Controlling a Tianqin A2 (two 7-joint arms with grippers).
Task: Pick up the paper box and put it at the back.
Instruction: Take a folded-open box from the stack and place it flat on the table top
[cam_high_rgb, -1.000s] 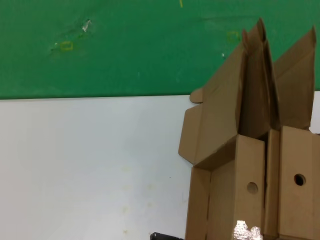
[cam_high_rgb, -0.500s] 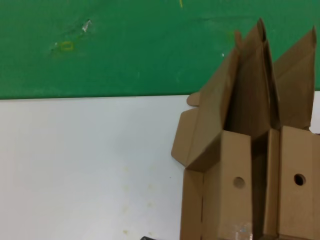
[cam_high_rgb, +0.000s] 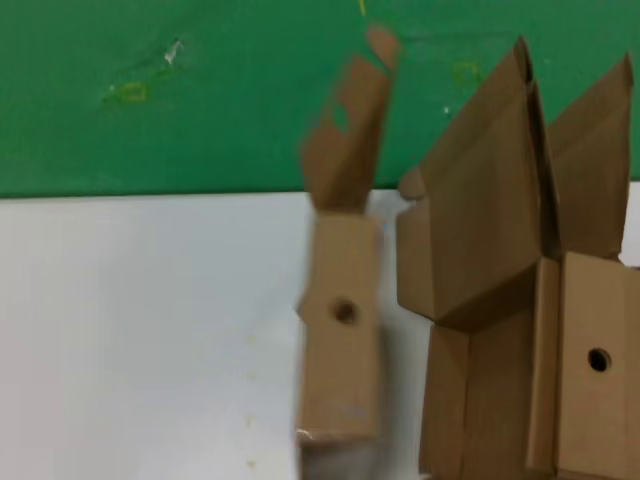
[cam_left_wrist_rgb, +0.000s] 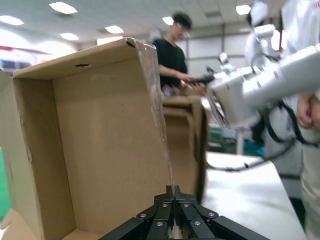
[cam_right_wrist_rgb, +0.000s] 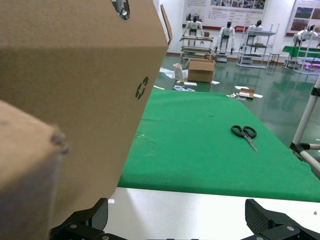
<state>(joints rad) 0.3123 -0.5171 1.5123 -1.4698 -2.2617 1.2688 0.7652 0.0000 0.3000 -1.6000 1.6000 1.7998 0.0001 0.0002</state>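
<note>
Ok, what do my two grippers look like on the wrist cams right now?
Left gripper: black angular linkage fingers dotted with small silver screws, tapering to a narrow tip at the paper box. Right gripper: chunky black fingers with a stippled surface. No cables or markings show.

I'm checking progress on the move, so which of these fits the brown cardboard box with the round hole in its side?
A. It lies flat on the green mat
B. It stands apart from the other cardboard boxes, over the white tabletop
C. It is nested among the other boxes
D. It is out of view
B: the brown cardboard paper box shows left of the other cardboard boxes, over the white tabletop, with the left gripper shut on its wall.
</note>
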